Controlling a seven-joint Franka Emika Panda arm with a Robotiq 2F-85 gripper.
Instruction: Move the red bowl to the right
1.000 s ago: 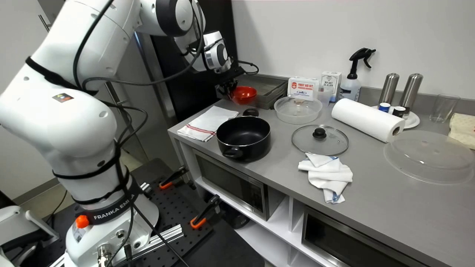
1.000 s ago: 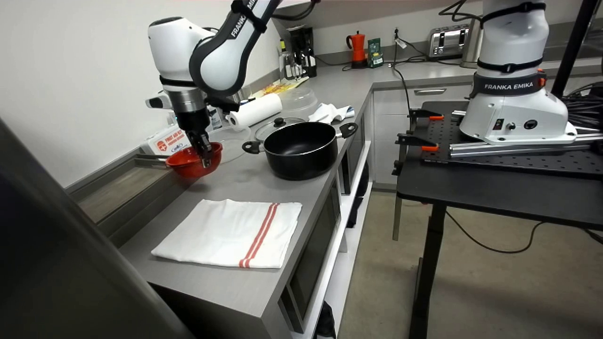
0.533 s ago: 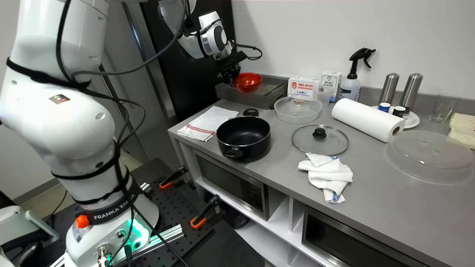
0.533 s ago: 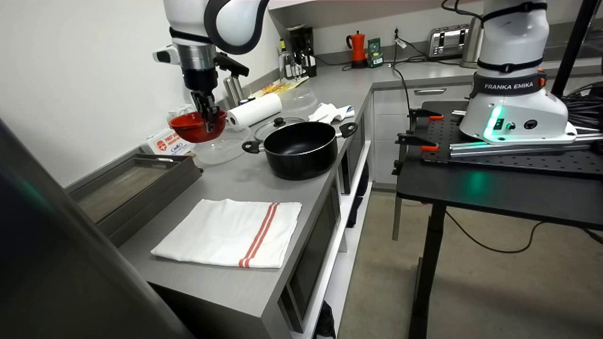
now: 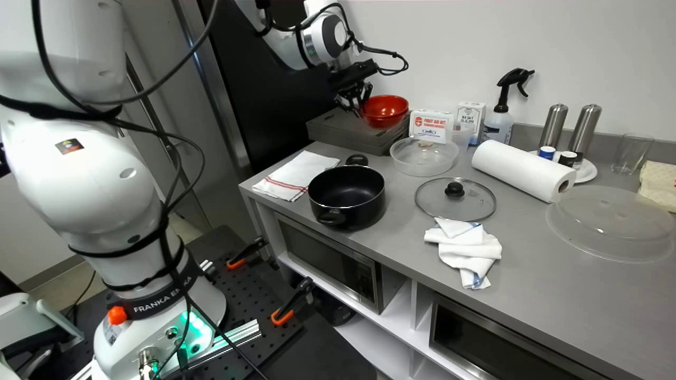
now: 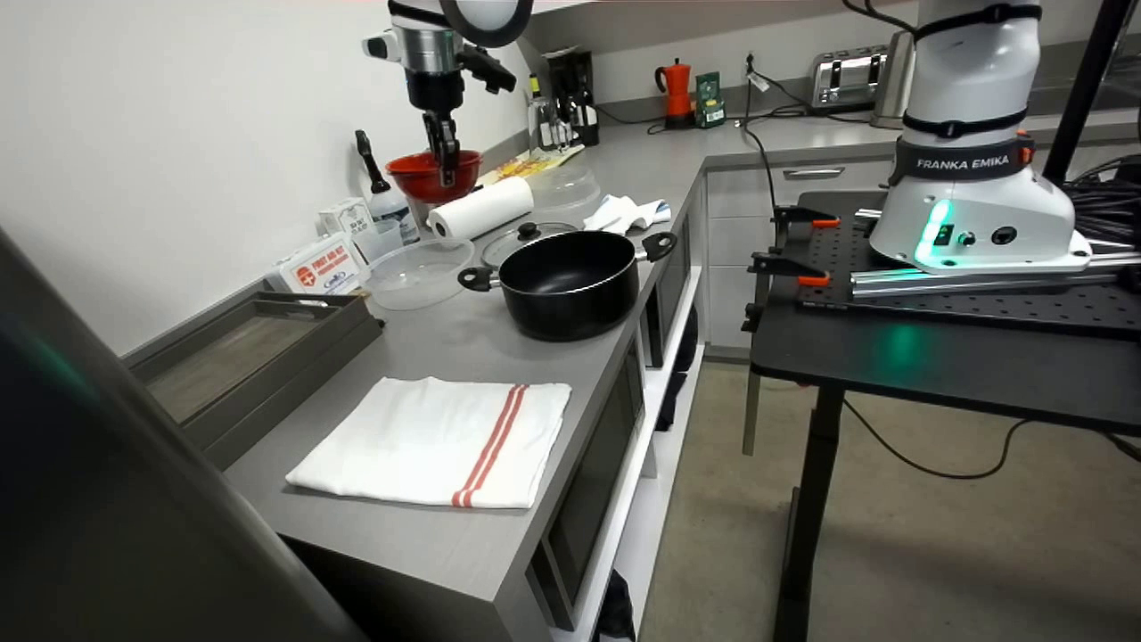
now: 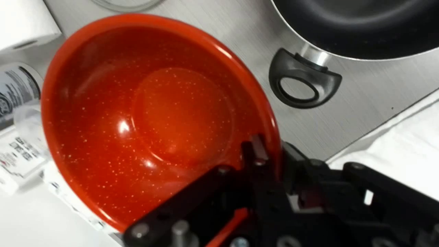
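Note:
The glossy red bowl (image 5: 387, 110) is in the air in both exterior views, roughly level and high above the counter. It also shows in an exterior view (image 6: 414, 176) in front of the spray bottle. My gripper (image 5: 360, 105) is shut on the bowl's rim; in an exterior view the gripper (image 6: 447, 169) points down at the bowl's near side. In the wrist view the bowl (image 7: 161, 103) fills the left and middle, its inside empty. There the gripper (image 7: 274, 152) has one finger inside the rim and one outside.
The black pot (image 5: 347, 198) stands near the counter's front edge. The grey tray (image 6: 267, 366) lies along the wall. A clear glass bowl (image 5: 425, 157), first aid box (image 5: 432, 125), spray bottle (image 5: 499, 121), paper towel roll (image 5: 523, 170) and glass lid (image 5: 455, 203) stand on the counter.
The gripper has lifted the red bowl from beside the tray. It has carried it up and along the wall, past the first aid box in an exterior view. Other objects have not moved.

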